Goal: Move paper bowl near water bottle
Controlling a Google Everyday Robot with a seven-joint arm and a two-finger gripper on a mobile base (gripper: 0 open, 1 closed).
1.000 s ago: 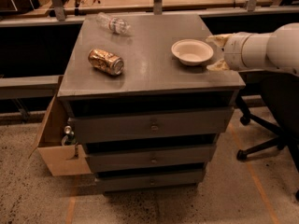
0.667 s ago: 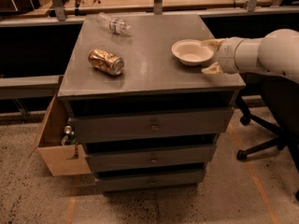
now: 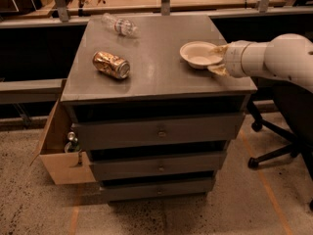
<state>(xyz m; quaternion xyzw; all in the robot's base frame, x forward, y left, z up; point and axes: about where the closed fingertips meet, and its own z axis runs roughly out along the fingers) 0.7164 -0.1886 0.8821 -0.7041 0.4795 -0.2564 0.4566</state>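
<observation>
Paper bowl hasn't budged, but I've slid the gripper in around its right rim, jaws spread, unclamped; water bottle well apart, grasp next.

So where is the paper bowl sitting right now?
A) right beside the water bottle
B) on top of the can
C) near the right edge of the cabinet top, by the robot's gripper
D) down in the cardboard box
C: the paper bowl sits near the right edge of the cabinet top with the gripper at its right rim. The water bottle lies far off at the back left, and the can lies apart on the left.
</observation>
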